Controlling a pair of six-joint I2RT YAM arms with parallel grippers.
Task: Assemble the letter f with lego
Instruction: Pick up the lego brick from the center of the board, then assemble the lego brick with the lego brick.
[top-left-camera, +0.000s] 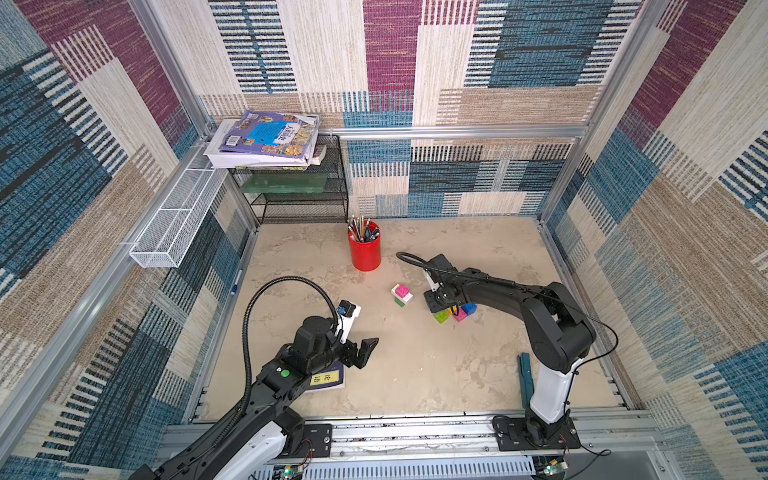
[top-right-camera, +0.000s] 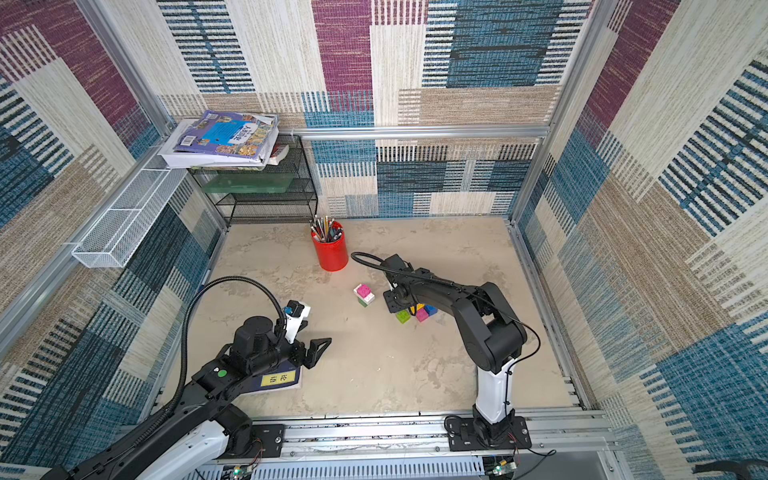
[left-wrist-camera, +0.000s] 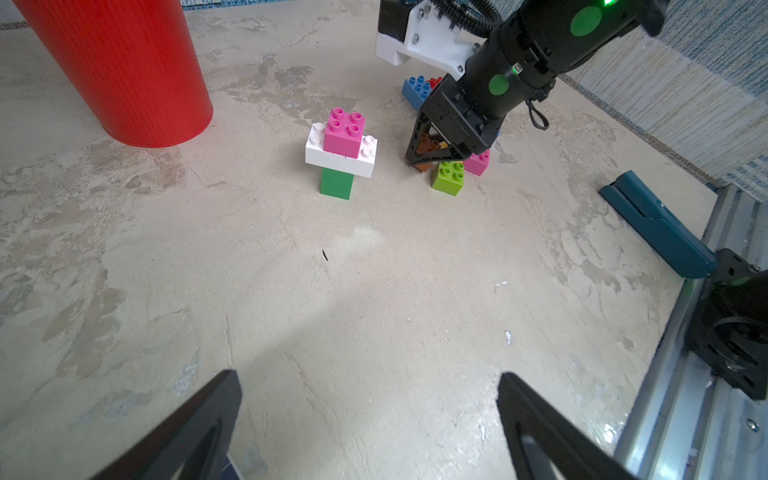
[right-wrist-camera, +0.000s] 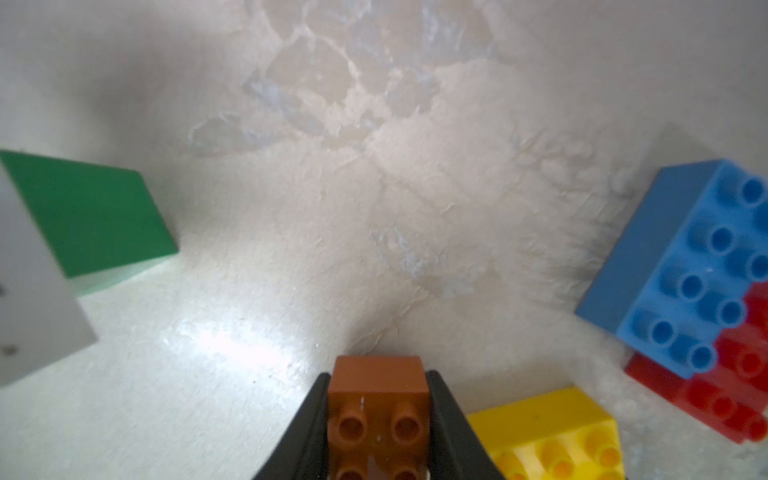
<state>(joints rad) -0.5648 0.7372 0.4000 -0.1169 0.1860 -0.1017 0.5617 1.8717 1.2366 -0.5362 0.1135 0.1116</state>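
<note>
Brown brick (right-wrist-camera: 379, 411) — pinched by right end effector (right-wrist-camera: 377, 378) | green-white-pink stack (top-left-camera: 401, 295) found near, to its left, upright | left end effector (left-wrist-camera: 368, 376) spread, empty, farther off.

Right wrist view's edges cut off the yellow brick (right-wrist-camera: 552, 432) and red brick (right-wrist-camera: 715, 399).

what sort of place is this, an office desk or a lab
Likely a robot test cell dressed as a desk: patterned walls on a silver aluminium frame, two black robot arms bolted to its front rail, a red cylindrical pencil cup and a black wire-mesh shelf.
</note>
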